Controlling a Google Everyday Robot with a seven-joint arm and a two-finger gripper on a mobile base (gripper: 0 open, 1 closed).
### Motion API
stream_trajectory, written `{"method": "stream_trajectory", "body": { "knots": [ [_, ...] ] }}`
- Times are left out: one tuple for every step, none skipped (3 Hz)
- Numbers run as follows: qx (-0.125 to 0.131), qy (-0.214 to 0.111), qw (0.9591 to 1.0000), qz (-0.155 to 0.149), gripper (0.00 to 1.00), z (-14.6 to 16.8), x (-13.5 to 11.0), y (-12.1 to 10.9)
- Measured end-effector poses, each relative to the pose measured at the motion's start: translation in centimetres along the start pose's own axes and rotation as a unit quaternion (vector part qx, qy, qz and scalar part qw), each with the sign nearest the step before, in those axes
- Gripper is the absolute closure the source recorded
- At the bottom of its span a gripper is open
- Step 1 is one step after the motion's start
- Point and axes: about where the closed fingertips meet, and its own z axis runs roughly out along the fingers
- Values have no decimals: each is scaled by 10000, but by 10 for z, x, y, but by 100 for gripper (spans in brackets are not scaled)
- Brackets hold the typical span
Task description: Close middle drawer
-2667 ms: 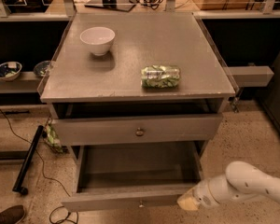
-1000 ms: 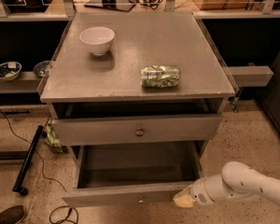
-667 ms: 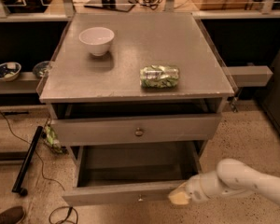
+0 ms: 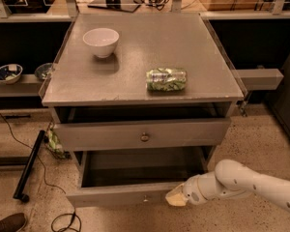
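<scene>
The middle drawer (image 4: 116, 193) is grey, with a long low front panel and a tiny centre knob (image 4: 145, 197). It stands pulled well out of the cabinet, and its deep plain box is open to view. My gripper (image 4: 176, 197) is at the right end of the drawer's front panel, touching or almost touching it. The white arm (image 4: 251, 182) reaches in from the lower right. The lowest drawer is out of view.
The taller top drawer (image 4: 111, 134) with a brass knob is slightly open. A white bowl (image 4: 101, 41) and a lying green can (image 4: 166, 79) sit on the cabinet top (image 4: 135, 52). A black pole (image 4: 29, 166), cables and a shoe (image 4: 7, 223) are on the floor at left.
My gripper has moved left to the drawer's front panel. The middle drawer's front has slid slightly back toward the cabinet.
</scene>
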Motion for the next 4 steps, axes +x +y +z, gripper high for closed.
{"method": "stream_trajectory", "body": {
  "knots": [
    [-9,-11,10000,76,100,4,6,-1],
    [34,-90,9999,78,100,7,1,-4],
    [34,-90,9999,78,100,7,1,-3],
    [68,-224,9997,68,100,10,-4,-5]
  ]
}}
